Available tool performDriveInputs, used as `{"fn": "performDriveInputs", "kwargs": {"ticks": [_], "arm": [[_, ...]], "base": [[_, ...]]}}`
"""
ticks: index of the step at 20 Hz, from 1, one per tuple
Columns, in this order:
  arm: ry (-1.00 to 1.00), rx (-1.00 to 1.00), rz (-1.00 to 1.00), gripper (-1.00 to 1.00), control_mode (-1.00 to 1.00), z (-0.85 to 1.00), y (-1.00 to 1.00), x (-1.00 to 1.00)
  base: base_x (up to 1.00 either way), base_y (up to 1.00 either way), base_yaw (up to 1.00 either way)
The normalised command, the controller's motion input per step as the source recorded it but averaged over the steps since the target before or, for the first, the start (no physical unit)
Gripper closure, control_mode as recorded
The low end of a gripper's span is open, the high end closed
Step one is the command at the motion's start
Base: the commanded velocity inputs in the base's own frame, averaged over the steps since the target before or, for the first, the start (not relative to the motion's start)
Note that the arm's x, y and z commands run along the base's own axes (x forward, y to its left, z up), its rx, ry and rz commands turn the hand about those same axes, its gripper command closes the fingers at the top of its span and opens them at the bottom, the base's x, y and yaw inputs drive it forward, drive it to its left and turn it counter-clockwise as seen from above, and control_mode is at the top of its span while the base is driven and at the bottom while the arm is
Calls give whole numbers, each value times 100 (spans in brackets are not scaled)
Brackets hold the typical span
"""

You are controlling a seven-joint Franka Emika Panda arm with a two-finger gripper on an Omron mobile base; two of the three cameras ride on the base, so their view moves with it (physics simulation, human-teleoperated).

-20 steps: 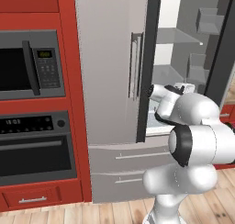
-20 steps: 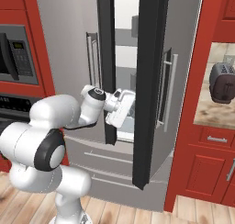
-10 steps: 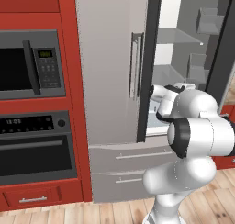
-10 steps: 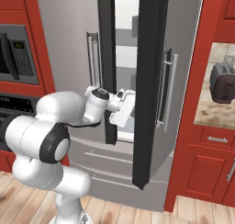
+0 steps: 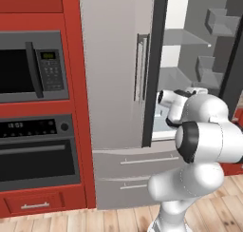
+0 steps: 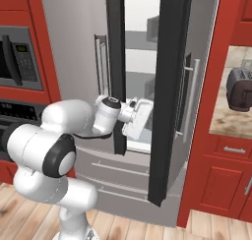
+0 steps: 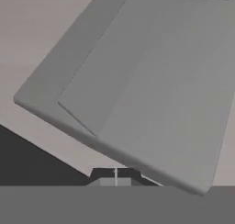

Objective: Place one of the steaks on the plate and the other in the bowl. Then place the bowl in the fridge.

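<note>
A: Fridge (image 5: pixel 114 60) dead ahead, right door swung open, grey shelves (image 5: pixel 182 38) bare inside. Microwave (image 5: pixel 28 67) and oven (image 5: pixel 38 152) off to its left.

B: Claw (image 6: pixel 140 117) poking into the opening at lower-shelf level. Fingertips (image 7: pixel 114 175) pressed together, holding nothing.

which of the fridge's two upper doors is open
The right-hand door of the fridge is open, swung out edge-on with grey shelves showing behind it. The left door sits shut, its bar handle flat to the front.

Grey fridge shelf (image 7: pixel 151 94), tilted
</note>
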Motion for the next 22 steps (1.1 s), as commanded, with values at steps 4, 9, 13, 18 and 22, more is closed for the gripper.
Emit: {"fn": "performDriveInputs", "kwargs": {"ticks": [4, 9, 13, 18, 22], "arm": [[0, 0, -1, 100, -100, -13, -98, 33], [0, 0, 0, 100, -100, -12, -100, 40], [0, 0, 0, 100, -100, -13, -100, 40], [0, 1, 0, 100, -100, -10, -100, 41], [1, 6, 0, 100, -100, -6, -100, 47]], "base": [[0, 0, 0], [0, 0, 0], [0, 0, 0], [0, 0, 0], [0, 0, 0]]}}
